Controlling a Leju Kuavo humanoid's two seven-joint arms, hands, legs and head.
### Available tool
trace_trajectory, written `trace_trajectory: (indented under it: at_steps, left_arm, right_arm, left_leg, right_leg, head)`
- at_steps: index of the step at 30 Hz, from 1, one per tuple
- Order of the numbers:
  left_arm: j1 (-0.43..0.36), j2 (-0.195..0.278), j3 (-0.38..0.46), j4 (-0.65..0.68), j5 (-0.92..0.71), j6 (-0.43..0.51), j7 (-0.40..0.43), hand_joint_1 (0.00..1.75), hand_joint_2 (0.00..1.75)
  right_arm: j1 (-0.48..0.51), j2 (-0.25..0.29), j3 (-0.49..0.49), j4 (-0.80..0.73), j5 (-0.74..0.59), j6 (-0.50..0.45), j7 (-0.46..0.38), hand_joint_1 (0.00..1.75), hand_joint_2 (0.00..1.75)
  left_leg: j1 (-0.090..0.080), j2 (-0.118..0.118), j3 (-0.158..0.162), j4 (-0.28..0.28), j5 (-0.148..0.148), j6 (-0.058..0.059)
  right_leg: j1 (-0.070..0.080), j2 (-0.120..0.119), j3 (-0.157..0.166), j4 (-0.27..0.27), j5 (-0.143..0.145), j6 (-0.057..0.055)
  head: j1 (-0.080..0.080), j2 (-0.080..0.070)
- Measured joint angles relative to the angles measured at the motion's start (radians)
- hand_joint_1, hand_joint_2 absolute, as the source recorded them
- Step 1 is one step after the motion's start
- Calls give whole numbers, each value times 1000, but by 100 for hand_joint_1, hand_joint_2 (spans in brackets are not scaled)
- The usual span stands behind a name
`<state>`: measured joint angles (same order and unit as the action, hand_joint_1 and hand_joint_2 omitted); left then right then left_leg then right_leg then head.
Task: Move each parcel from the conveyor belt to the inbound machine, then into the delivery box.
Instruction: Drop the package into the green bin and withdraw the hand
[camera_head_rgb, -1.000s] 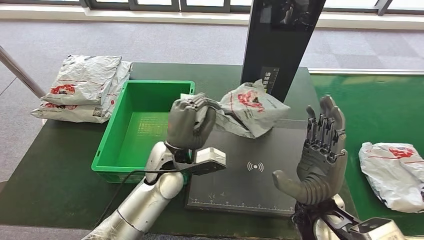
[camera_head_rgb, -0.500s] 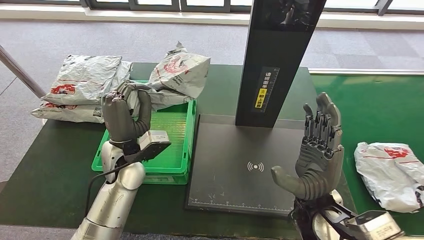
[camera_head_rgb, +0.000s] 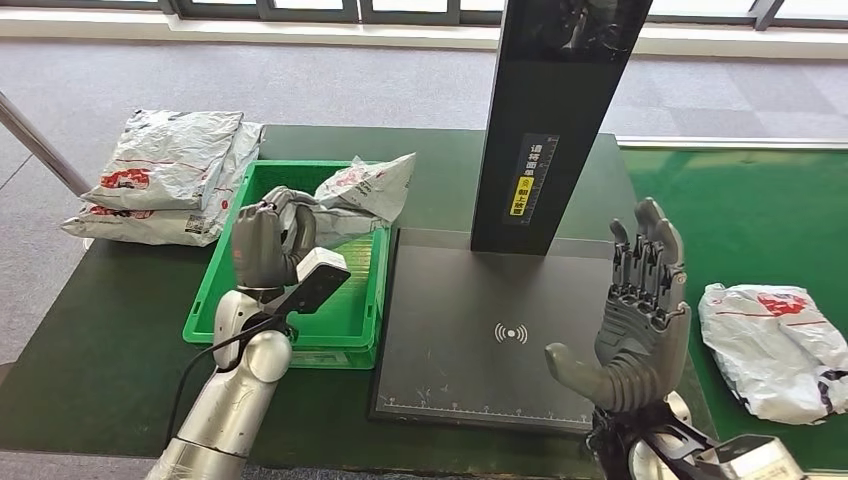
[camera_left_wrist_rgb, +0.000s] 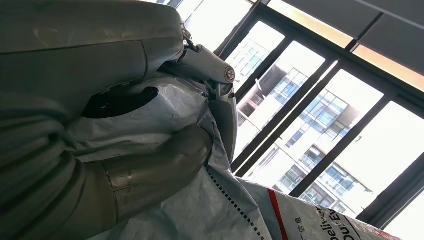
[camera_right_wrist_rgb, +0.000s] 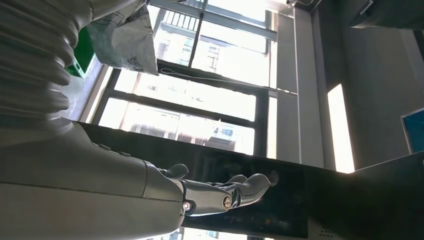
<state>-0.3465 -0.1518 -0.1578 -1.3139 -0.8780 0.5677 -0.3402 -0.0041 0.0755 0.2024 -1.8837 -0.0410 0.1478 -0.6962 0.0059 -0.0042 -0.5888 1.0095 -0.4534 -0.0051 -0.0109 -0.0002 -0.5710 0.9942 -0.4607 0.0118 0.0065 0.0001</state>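
Grey carpet and a band of windows frame a dark green desk (camera_head_rgb: 120, 340) where a humanoid robot sorts mail. Its left robot hand (camera_head_rgb: 265, 240) holds a crumpled grey parcel (camera_head_rgb: 365, 190) over the far end of the green delivery box (camera_head_rgb: 215, 310), fingers curled tightly into the plastic; the lower edge of the parcel is hidden by the hand and the box wall, so whether it touches the bin floor cannot be told. From the left wrist view the parcel (camera_left_wrist_rgb: 235, 200) fills the space under the fingers, its printed label cut off at the frame edge (only a red stripe and a few letters are legible).

The right robot hand (camera_head_rgb: 635, 320) is raised upright, fingers spread and thumb out, holding nothing, above the near right corner of the inbound machine's black scanning plate (camera_head_rgb: 470, 330). The machine's dark column (camera_head_rgb: 550, 120) runs out of the top of the head view. A second parcel (camera_head_rgb: 775, 345) lies on the green conveyor belt (camera_head_rgb: 760, 220) to the right, partly cropped by the frame edge. Two more stacked parcels (camera_head_rgb: 165, 175) rest on the desk's far left corner, beside the box.
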Motion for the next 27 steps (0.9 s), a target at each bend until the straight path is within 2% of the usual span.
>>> trace_trajectory:
  at_steps: [1,4,5,8,14,18,21,24,27]
  left_arm:
    - [0,0,0,4,-2,-8,3,175,175]
    - [-1,0,0,28,-16,-70,34,46,175]
    - [-2,0,0,43,-24,-95,52,2,131]
    - [-2,-5,0,97,-43,-120,97,0,0]
    - [23,-18,9,127,37,-66,109,0,0]
    - [50,-28,47,97,84,52,109,0,0]
    - [70,-66,127,48,23,121,50,0,0]
    - [90,-121,232,-5,-24,129,-4,0,0]
    - [117,-152,301,-72,-19,129,-19,0,0]
  right_arm:
    - [1,0,0,0,2,2,0,0,175]
    - [4,0,-5,-3,14,8,0,0,175]
    - [5,0,-8,-5,20,9,1,0,175]
    - [8,0,-16,-10,36,11,6,0,175]
    - [10,0,-24,-11,58,-6,15,0,175]
    - [10,0,-25,-11,71,-31,22,0,175]
    - [9,3,-25,-8,81,-51,27,0,175]
    - [11,10,-25,-3,98,-71,27,0,175]
    - [20,15,-25,3,122,-94,29,0,175]
  left_leg:
    - [0,0,0,0,0,0]
    - [0,0,0,0,0,0]
    - [0,0,0,0,0,0]
    - [0,0,0,0,0,0]
    - [0,0,0,0,0,0]
    - [0,0,0,0,0,0]
    - [0,0,-1,0,0,0]
    - [0,0,-1,0,0,0]
    - [0,0,-1,0,0,0]
  right_leg:
    - [0,0,0,0,0,0]
    - [0,0,0,0,0,0]
    - [0,0,0,0,0,0]
    - [0,0,0,0,0,0]
    - [0,0,0,0,0,0]
    - [0,0,0,0,0,0]
    - [0,0,0,0,0,0]
    - [0,0,0,0,0,0]
    - [0,0,0,0,0,0]
  head:
    - [0,0]
    - [0,0]
    - [0,0]
    - [0,0]
    - [0,0]
    - [0,0]
    - [0,0]
    - [0,0]
    - [0,0]
